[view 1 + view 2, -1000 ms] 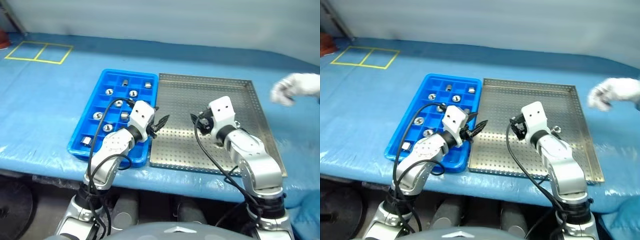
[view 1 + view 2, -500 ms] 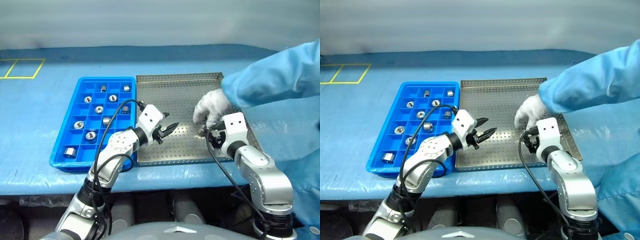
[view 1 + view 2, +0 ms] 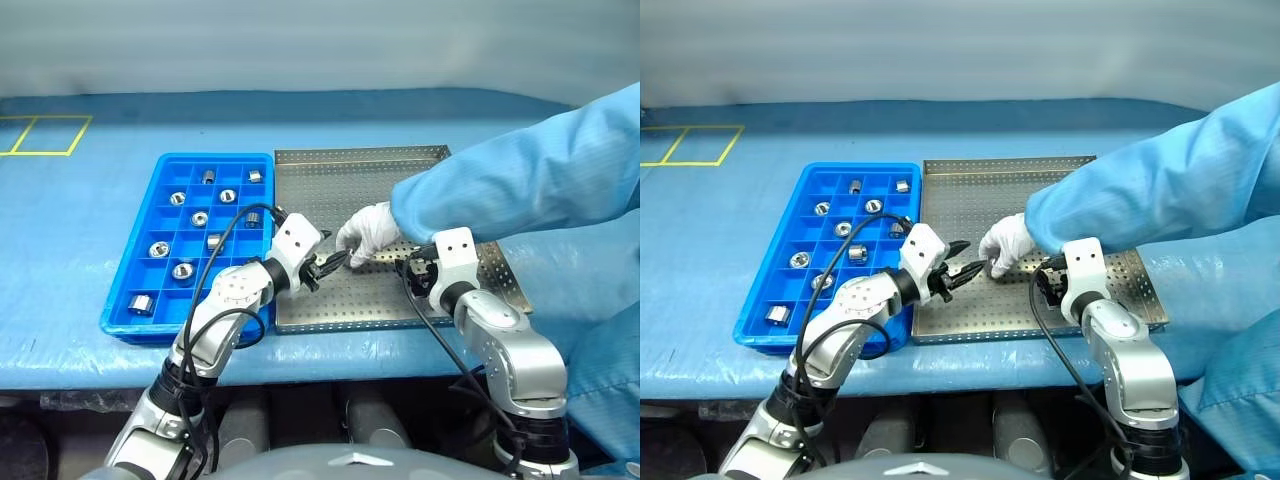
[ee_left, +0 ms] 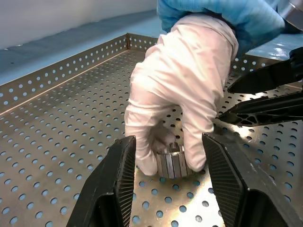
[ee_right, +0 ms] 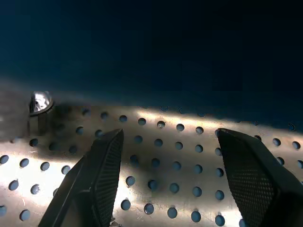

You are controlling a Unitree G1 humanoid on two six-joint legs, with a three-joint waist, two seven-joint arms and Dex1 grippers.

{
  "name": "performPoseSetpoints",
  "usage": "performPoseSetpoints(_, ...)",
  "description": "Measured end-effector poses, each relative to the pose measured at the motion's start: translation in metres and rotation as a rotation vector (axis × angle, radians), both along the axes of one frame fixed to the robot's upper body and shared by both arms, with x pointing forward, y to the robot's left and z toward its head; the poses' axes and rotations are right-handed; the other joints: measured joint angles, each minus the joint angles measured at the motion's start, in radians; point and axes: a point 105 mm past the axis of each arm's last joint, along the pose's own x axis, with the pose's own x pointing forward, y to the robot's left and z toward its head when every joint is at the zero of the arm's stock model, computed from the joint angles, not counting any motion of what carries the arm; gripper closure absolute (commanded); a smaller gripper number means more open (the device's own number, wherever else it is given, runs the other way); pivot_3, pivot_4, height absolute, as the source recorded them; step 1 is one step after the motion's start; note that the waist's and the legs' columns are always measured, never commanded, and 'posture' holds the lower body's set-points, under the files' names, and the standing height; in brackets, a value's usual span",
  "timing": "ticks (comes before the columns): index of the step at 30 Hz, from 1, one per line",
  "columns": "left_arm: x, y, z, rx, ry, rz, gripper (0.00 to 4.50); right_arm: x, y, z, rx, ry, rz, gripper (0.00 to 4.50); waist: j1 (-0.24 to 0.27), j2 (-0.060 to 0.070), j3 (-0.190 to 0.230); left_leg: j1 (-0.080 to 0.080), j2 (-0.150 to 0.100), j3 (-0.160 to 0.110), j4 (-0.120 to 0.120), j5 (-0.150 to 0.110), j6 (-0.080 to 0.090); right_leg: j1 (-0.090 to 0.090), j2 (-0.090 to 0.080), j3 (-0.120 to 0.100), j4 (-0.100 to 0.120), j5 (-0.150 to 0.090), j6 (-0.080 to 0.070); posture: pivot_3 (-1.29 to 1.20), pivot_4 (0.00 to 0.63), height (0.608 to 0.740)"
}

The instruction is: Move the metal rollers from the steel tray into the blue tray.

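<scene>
The perforated steel tray (image 3: 320,190) lies right of the blue tray (image 3: 215,158), whose compartments hold several metal rollers (image 3: 200,219). A person's white-gloved hand (image 3: 365,232) reaches over the steel tray and pinches a metal roller (image 4: 171,163) against its floor. My left gripper (image 3: 333,263) is open, and that roller sits on the tray floor beyond its fingertips. My right gripper (image 3: 412,272) hovers low over the steel tray's right part, open and empty. In the right wrist view, another roller (image 5: 40,104) stands on the tray off to one side of its fingers (image 5: 94,179).
The person's blue sleeve (image 3: 520,180) stretches over the steel tray's right half, just above my right gripper. Both trays rest on a table under a blue cover (image 3: 80,220). Yellow tape squares (image 3: 45,135) mark its far left.
The gloved hand came in from the right, crossed the steel tray and now holds a roller on its floor in front of my left gripper's fingertips. My right gripper sank slightly. The camera swung early on.
</scene>
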Motion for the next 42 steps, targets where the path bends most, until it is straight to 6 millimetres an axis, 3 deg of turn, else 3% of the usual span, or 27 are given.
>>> performPoseSetpoints(6, 0.002, 0.010, -0.002, 0.021, -0.010, 0.051, 2.09, 0.004, 0.016, 0.006, 0.045, -0.021, 0.056, 1.18, 0.002, 0.000, 0.000, 0.000, 0.000, 0.000, 0.000, 0.000, 0.000, 0.000, 0.000, 0.000, 0.000, 0.000, 0.000, 0.05, 0.150, 0.740)
performPoseSetpoints(12, 0.015, 0.034, 0.008, 0.023, -0.059, 0.198, 2.09, 0.011, 0.051, 0.018, 0.123, -0.060, 0.188, 1.18, 0.007, 0.000, 0.000, 0.000, 0.000, 0.000, 0.000, 0.000, 0.000, 0.000, 0.000, 0.000, -0.001, 0.000, 0.000, 0.08, 0.150, 0.740)
performPoseSetpoints(17, 0.015, 0.036, 0.008, 0.028, -0.061, 0.209, 2.09, 0.018, 0.060, 0.001, 0.152, -0.007, 0.188, 1.18, 0.024, 0.000, 0.000, -0.001, 0.000, 0.000, 0.000, 0.000, 0.000, 0.000, 0.000, 0.000, -0.001, 0.000, 0.000, 0.10, 0.150, 0.740)
performPoseSetpoints(22, 0.013, 0.038, 0.005, 0.031, -0.048, 0.220, 2.09, 0.020, 0.069, -0.004, 0.172, 0.004, 0.204, 1.18, 0.033, 0.000, 0.000, -0.001, 0.000, 0.000, -0.001, 0.000, 0.000, 0.000, 0.000, 0.000, -0.001, 0.000, 0.000, 0.11, 0.150, 0.740)
performPoseSetpoints(28, 0.012, 0.041, 0.002, 0.037, -0.040, 0.227, 2.09, 0.019, 0.066, -0.018, 0.167, 0.056, 0.189, 1.18, 0.042, 0.000, 0.000, -0.001, 0.000, 0.000, -0.001, 0.000, 0.000, 0.000, 0.000, 0.000, -0.001, 0.000, 0.000, 0.11, 0.150, 0.740)
performPoseSetpoints(31, 0.014, 0.045, 0.004, 0.036, -0.045, 0.244, 2.09, 0.018, 0.064, -0.021, 0.164, 0.064, 0.185, 1.80, 0.042, 0.000, 0.000, -0.001, 0.000, 0.000, -0.001, 0.000, 0.000, 0.000, 0.000, 0.000, -0.001, 0.000, 0.000, 0.11, 0.150, 0.740)
performPoseSetpoints(34, 0.015, 0.049, 0.005, 0.036, -0.047, 0.258, 2.09, 0.017, 0.063, -0.023, 0.162, 0.071, 0.179, 2.71, 0.043, 0.000, 0.000, -0.001, 0.000, 0.000, -0.001, 0.000, 0.000, 0.000, 0.000, 0.000, -0.001, 0.000, 0.000, 0.11, 0.150, 0.740)
performPoseSetpoints(42, 0.012, 0.048, 0.011, 0.029, -0.069, 0.251, 2.09, 0.019, 0.056, -0.022, 0.123, 0.057, 0.170, 2.79, 0.046, 0.000, 0.000, -0.001, 0.000, 0.000, -0.001, 0.000, 0.000, 0.000, 0.000, 0.000, -0.001, 0.000, 0.000, 0.13, 0.150, 0.740)
